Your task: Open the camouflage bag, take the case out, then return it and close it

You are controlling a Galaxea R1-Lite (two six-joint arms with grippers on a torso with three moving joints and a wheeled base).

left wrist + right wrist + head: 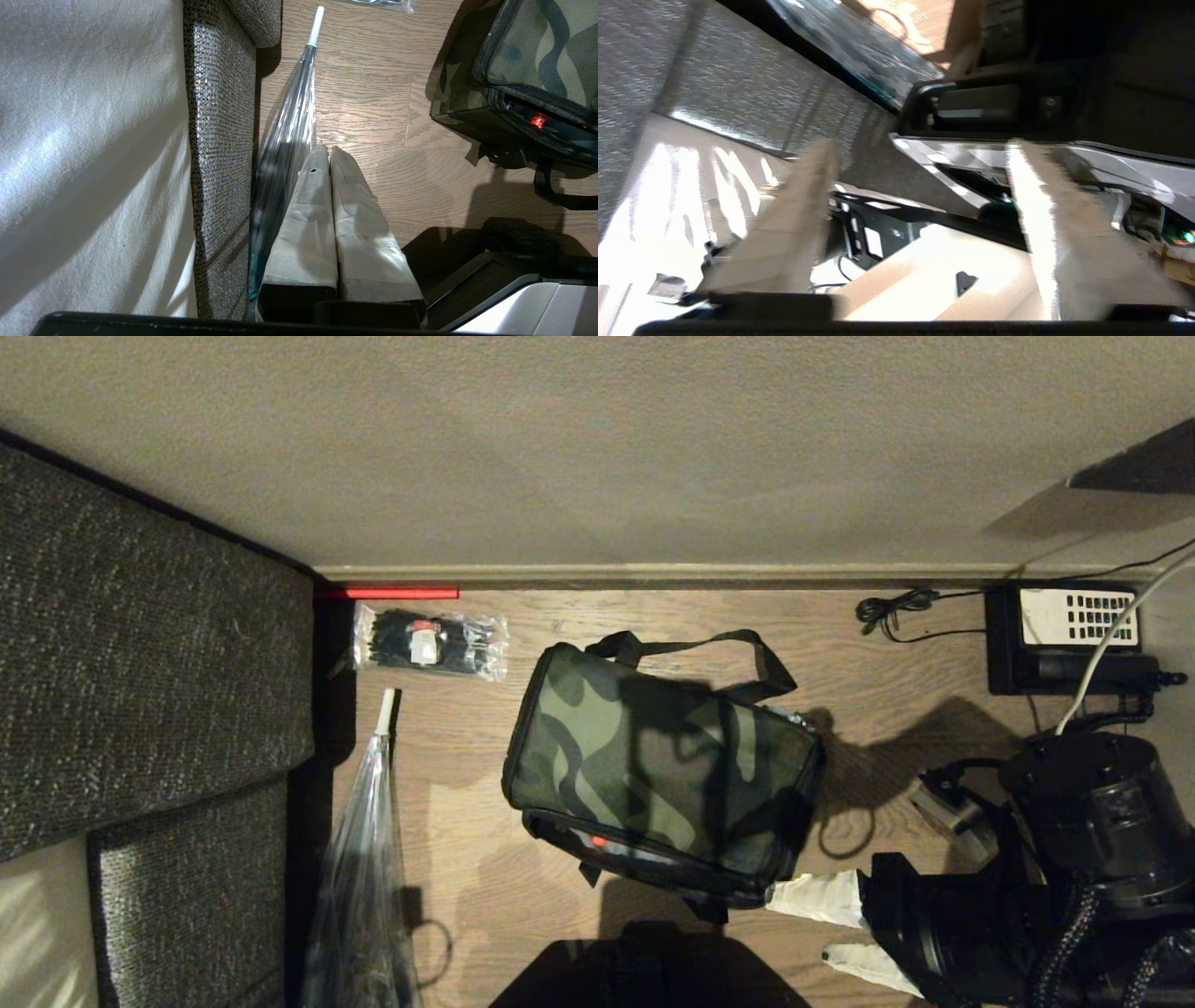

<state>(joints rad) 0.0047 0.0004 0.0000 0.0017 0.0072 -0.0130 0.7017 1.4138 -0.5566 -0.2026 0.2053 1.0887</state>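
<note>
From the head view, the camouflage bag lies on its side on the wooden floor, and everything else can be placed from it. Its lid is down but the near edge gapes a little, and a small red clasp peeks out there, so the case is probably inside, though the case itself is hidden. The right gripper sits just beside the bag's near right corner, its two pale fingers spread apart and holding nothing, likely so it can reach the zip edge. A clear packet of black items lies well to the far left of the bag, and a folded clear umbrella lies to its left, next to the grey sofa. A black telephone stands far off to the bag's right. In the left wrist view, the left gripper hangs well above the floor, well apart from the bag, with its fingers pressed together on nothing, because this arm is resting. In the right wrist view, the right gripper's fingers stand wide apart with nothing between them, and the bag is not seen.
</note>
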